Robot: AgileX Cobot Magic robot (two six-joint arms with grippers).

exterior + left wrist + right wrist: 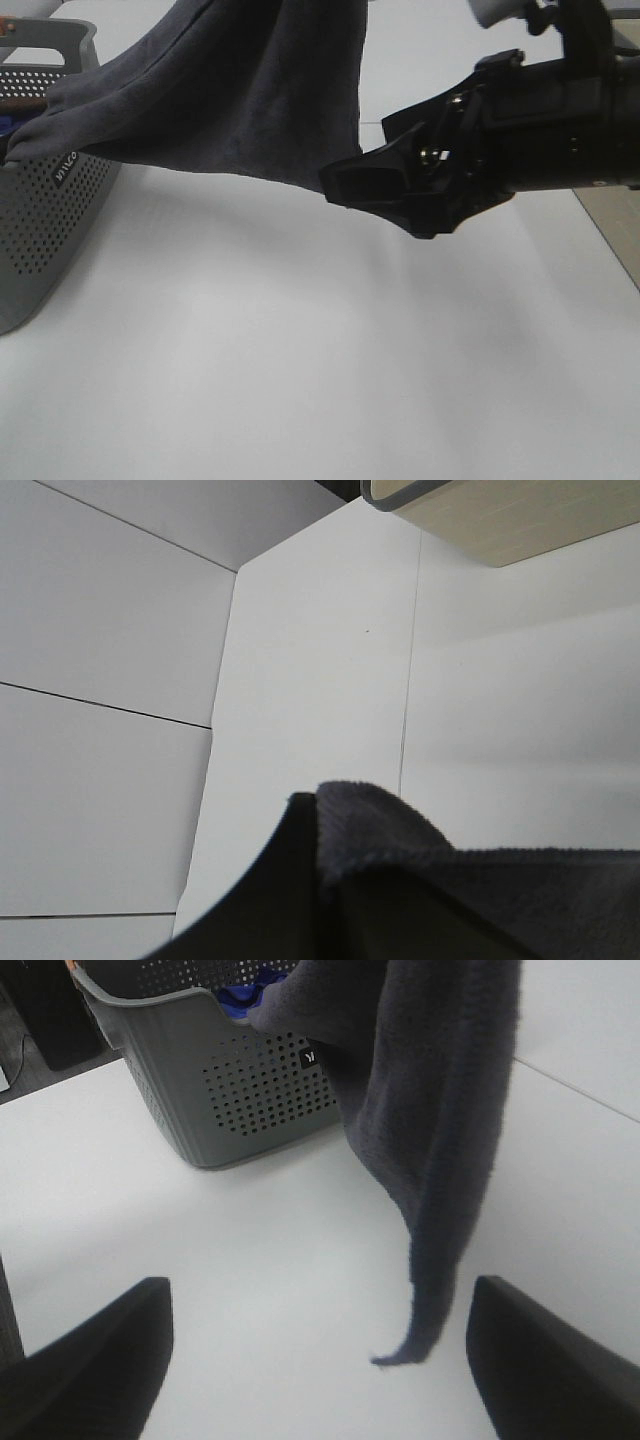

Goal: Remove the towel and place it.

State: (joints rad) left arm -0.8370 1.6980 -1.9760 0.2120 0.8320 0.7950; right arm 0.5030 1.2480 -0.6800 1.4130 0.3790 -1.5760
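The dark charcoal towel (230, 90) hangs lifted over the white table. One end trails over the rim of the grey perforated basket (50, 210), and its top runs out of the exterior view. My left gripper (310, 825) is out of that view; the left wrist view shows a dark finger (260, 890) shut against a fold of the towel (400, 840). My right gripper (365, 175) sits at the towel's lower right corner, open. In the right wrist view its fingers (100, 1350) stand wide apart, with the towel's hanging tip (410, 1340) between them, untouched.
The basket (200, 1090) stands at the table's left side with a blue fabric item (240, 995) inside. On the white table (300, 350) at the right, a tan box (615, 225) shows. A wood-coloured surface (520, 520) appears in the left wrist view.
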